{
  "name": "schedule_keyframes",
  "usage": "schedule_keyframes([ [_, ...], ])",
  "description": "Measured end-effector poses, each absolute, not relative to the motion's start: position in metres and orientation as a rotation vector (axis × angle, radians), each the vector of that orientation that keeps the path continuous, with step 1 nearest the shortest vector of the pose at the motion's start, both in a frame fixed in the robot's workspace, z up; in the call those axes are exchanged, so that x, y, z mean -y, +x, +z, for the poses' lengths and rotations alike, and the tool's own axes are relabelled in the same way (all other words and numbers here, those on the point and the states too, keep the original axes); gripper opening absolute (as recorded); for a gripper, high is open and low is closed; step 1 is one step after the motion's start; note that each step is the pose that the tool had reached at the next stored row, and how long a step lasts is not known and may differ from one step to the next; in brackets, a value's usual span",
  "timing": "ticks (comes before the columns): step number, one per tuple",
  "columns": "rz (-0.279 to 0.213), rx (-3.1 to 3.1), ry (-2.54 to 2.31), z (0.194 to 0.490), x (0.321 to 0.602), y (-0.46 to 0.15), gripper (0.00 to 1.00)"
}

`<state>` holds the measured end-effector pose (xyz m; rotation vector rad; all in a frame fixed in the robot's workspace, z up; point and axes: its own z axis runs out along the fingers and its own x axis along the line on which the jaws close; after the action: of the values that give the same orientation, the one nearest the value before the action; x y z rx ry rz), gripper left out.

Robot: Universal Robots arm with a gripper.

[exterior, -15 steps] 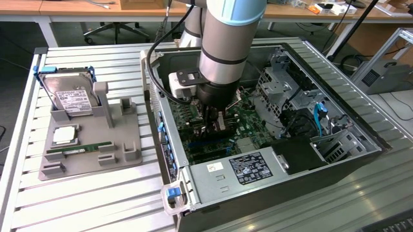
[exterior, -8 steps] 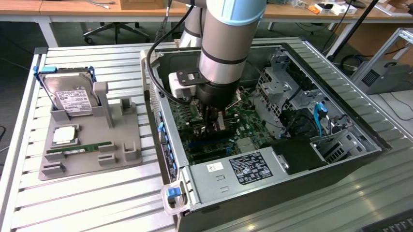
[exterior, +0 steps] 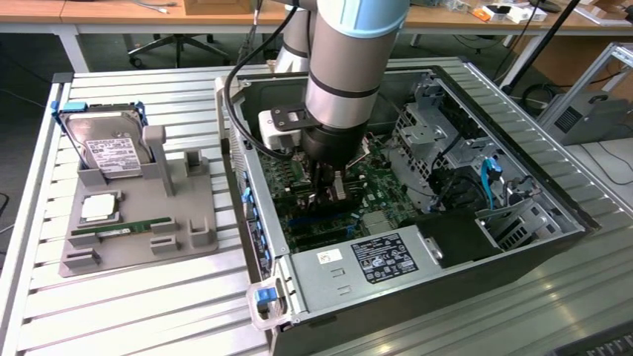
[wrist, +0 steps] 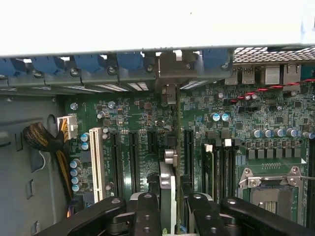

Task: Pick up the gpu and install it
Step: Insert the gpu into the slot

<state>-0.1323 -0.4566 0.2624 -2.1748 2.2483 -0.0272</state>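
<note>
My gripper [exterior: 331, 187] reaches down into the open computer case [exterior: 554, 200] over the green motherboard [exterior: 371, 194]. It is shut on the gpu [wrist: 167, 184], a thin card seen edge-on between the black fingers [wrist: 146, 216]. The card stands upright, in line with a long black expansion slot [wrist: 188, 152], and its silvery metal end [wrist: 168, 93] lies at the case's rear slot openings. In the exterior view the gpu [exterior: 339, 185] shows as a narrow strip below the wrist. Whether its lower edge sits in the slot I cannot tell.
A grey holder [exterior: 138, 245] at the exterior view's left carries a silver hard drive [exterior: 114, 152] and a green memory stick [exterior: 124, 228]. Inside the case are the power supply [exterior: 386, 259], a metal drive cage [exterior: 435, 133], blue latches [wrist: 88, 64], a white slot [wrist: 97, 157] and the processor socket [wrist: 270, 189].
</note>
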Motion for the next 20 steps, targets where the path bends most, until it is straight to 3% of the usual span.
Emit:
schedule_keyframes([
  [20,-0.034,-2.218,-2.212,0.2625,0.4565,-0.1323,0.27],
])
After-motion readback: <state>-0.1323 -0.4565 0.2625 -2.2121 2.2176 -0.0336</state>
